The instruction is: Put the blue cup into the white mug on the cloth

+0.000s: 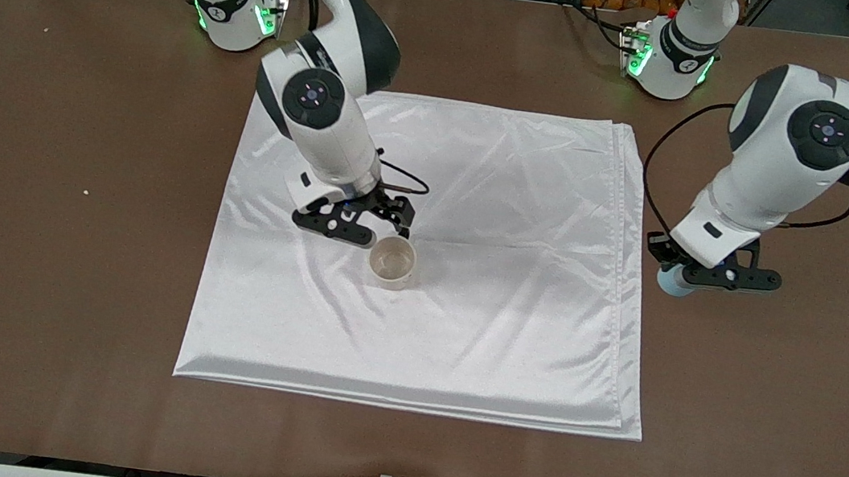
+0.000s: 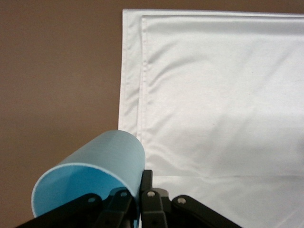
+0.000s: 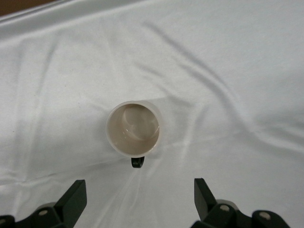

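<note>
- Blue cup (image 2: 90, 173): clamped between the fingers of the left gripper (image 1: 715, 276), tipped on its side so the wrist view looks along its light-blue wall toward the open mouth.
- From the front, only a small patch of the blue cup (image 1: 670, 282) shows under the left gripper; the rest is hidden by the hand. It sits over bare table, just past the cloth's edge at the left arm's end.
- In the left wrist view the cup's mouth is cut off by the frame and by the black finger links (image 2: 152, 202), so its inside cannot be made out in full.
- White mug (image 1: 392, 260): upright on the cloth (image 1: 503, 321), near its middle, well apart from the blue cup.
- Right gripper (image 1: 352, 221): high over the cloth, just beside the mug on the side farther from the front camera, fingers (image 3: 73, 199) spread wide and holding nothing.
- The right wrist view looks straight down into the white mug (image 3: 133, 129), which has nothing in it; its black handle (image 3: 137, 162) points toward the gripper.
- The cloth lies flat with soft wrinkles, its layered edges visible, on a brown table (image 1: 64, 267).
- Dark framing and cables line the table's edges.
</note>
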Controlling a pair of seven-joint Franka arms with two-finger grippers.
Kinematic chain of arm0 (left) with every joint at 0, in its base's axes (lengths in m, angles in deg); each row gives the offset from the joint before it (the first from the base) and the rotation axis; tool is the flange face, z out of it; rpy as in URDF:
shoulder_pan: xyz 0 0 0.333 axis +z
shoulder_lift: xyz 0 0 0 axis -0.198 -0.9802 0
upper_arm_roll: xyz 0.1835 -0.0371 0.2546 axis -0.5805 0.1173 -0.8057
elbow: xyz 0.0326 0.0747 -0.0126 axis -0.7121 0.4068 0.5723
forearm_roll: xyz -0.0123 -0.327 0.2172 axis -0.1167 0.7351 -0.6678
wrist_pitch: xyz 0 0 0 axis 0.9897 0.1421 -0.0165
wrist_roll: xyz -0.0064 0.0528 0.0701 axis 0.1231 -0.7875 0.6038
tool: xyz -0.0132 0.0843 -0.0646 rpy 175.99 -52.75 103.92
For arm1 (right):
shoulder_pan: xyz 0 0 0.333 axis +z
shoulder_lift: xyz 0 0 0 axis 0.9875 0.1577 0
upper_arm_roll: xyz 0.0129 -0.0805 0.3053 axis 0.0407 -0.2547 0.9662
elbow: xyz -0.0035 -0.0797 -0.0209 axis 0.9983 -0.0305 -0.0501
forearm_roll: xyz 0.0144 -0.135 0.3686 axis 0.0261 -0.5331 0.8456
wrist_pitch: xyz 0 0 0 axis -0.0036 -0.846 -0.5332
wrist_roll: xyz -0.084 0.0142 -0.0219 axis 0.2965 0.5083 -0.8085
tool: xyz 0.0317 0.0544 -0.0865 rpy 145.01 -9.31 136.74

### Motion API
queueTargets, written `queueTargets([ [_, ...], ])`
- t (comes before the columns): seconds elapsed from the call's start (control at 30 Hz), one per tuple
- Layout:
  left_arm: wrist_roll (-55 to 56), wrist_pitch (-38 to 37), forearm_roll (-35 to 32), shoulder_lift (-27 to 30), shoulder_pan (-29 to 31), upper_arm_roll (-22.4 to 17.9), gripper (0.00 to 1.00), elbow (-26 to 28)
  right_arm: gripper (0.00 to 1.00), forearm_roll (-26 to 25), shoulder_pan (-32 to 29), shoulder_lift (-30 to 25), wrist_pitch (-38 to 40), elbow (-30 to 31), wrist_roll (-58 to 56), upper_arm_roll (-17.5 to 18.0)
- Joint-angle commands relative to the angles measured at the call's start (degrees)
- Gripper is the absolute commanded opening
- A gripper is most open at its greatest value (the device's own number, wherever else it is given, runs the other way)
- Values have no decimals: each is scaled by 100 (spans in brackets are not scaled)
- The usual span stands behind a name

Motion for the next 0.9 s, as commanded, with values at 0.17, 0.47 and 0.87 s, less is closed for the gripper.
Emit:
queueTargets([
  [0.17, 942, -325, -166, -490, -157, 748, 0, -478, 100, -452, -357, -1234, 1293, 185, -537, -176],
  [0.47, 1759, -326, -184, -1096, -1141, 696, 0, -865, 100, -418, -954, -1604, 2761, -455, -554, -246],
  [0.87, 2691, -334, -175, -1826, -3249, -498, 0, -1682, 100, -400, -1825, -1578, 3079, -808, -1080, -291],
])
